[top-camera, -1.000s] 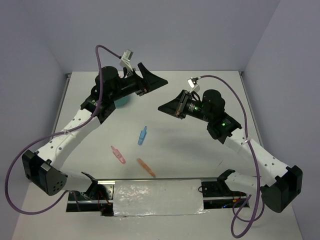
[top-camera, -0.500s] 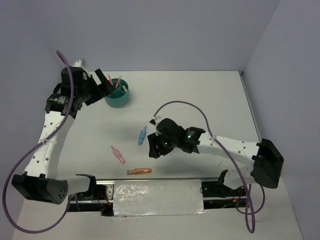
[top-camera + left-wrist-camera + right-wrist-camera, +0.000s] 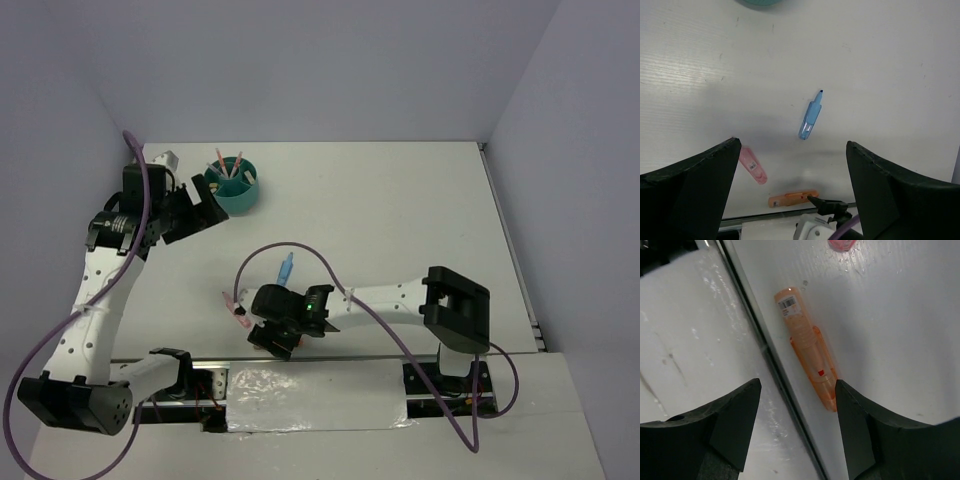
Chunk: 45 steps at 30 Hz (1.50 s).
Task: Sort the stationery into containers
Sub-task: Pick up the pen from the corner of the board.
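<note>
Right arm [image 3: 380, 295] dropped over orange marker [image 3: 807, 357], clear only from wrist cameras, right fingers [image 3: 725, 425] and left fingers [image 3: 685, 190] parted, empty

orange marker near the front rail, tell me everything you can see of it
The orange marker is stubby, of translucent orange plastic, with a paler end carrying a barcode sticker and a small red mark on its barrel. It lies flat on the white table, nearly parallel to the metal rail, with a thin strip of table between them. The right tool hangs over it, jaws open either side, not touching it as far as shows.
</note>
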Each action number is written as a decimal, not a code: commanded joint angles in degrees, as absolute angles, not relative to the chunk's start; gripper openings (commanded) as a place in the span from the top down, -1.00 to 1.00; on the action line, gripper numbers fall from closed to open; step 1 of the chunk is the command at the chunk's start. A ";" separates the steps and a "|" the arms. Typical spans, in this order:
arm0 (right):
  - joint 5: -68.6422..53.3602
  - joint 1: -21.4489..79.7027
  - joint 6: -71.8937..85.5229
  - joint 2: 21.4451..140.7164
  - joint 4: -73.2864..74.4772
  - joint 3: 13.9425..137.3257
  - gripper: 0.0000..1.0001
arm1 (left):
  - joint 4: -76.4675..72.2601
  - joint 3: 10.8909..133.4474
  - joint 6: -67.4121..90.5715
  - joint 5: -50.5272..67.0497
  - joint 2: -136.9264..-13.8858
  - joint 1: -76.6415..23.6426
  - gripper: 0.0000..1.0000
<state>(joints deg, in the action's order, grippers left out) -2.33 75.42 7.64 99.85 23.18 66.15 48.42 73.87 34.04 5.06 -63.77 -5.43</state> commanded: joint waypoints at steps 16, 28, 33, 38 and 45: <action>3.24 77.52 -6.07 109.33 19.43 68.12 -0.26 | 49.66 71.54 29.27 9.76 -61.70 -5.10 -0.99; 9.23 76.47 -2.37 94.17 16.78 60.38 1.00 | 48.61 71.63 28.21 15.37 -63.28 -5.27 -0.99; 10.37 69.99 -0.71 80.98 19.59 58.80 1.00 | 42.82 69.61 30.92 30.45 -64.86 -6.76 -0.99; 10.98 63.55 -0.09 76.90 25.73 65.98 1.00 | 24.06 67.50 44.35 39.72 -65.74 -14.05 -0.97; 14.40 60.73 1.76 77.43 31.29 75.32 1.00 | 18.62 73.55 46.06 36.21 -71.27 -21.71 -0.66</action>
